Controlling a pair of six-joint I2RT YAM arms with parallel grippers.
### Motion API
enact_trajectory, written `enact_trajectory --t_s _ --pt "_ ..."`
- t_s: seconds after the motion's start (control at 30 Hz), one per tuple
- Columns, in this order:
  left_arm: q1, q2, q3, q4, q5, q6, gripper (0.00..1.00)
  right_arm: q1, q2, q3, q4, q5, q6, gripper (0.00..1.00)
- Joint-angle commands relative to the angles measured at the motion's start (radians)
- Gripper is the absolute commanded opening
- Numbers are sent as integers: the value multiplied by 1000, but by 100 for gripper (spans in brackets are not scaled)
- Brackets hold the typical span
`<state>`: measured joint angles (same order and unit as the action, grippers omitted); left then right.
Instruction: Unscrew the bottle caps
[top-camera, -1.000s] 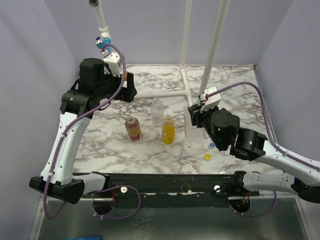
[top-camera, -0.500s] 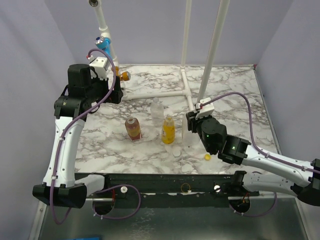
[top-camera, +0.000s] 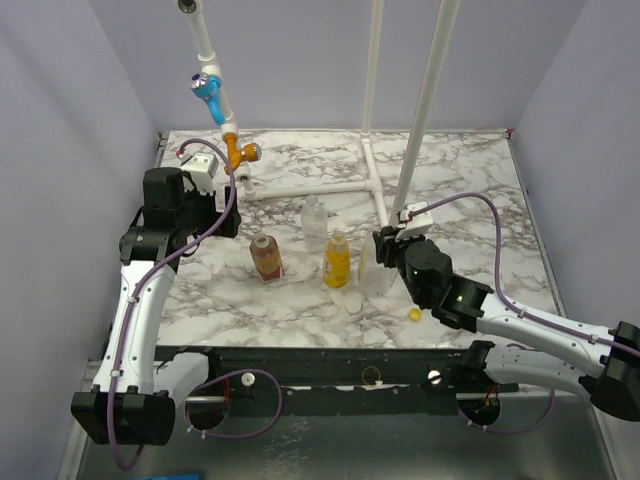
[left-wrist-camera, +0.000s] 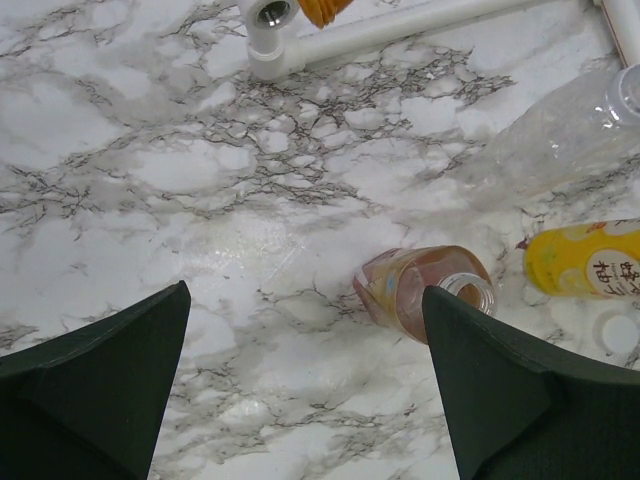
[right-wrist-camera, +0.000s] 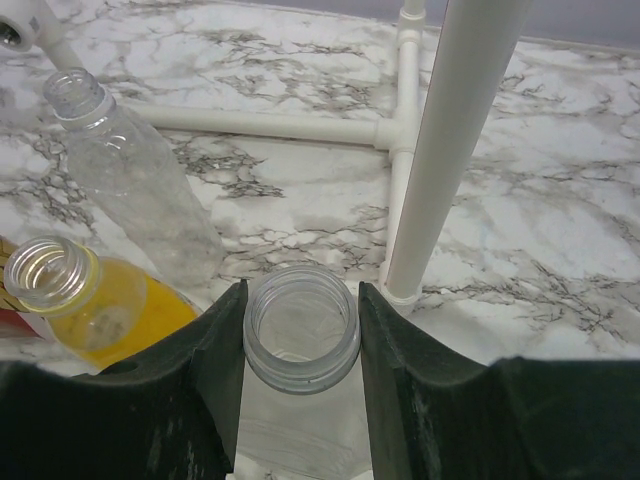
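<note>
Clear plastic wide bottle (right-wrist-camera: 302, 345), capless, is pinched at the neck by your right gripper (right-wrist-camera: 300, 300), 3 o'clock of the yellow bottle (top-camera: 337, 260). Your left gripper (left-wrist-camera: 305, 293), spread, has dropped back near the brown bottle (left-wrist-camera: 425, 290); all mouths look open, so unscrewing seems done.

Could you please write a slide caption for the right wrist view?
Right gripper clasping the capless neck of the wider clear bottle, with the slim clear bottle and yellow-orange bottle also uncapped.
</note>
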<state>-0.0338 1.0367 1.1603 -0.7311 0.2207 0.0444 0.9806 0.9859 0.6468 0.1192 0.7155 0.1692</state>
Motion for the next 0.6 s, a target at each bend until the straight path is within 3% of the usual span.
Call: enact_trajectory --t_s 0.0,0.1,0.23,0.37,0.57 --pt "8 -49 -85 93 -7 54 99 0 -10 -19 19 -37 62 28" --pt "9 -67 -125 109 -26 66 99 0 -24 12 -39 -52 74 53" --pt "9 -81 -167 131 -43 68 99 0 -24 70 -117 -71 77 71" --pt "9 -67 -192 141 -61 73 99 0 -27 112 -199 -80 92 99" --pt "11 -55 -241 175 -90 102 99 0 -88 197 -289 -83 150 100"
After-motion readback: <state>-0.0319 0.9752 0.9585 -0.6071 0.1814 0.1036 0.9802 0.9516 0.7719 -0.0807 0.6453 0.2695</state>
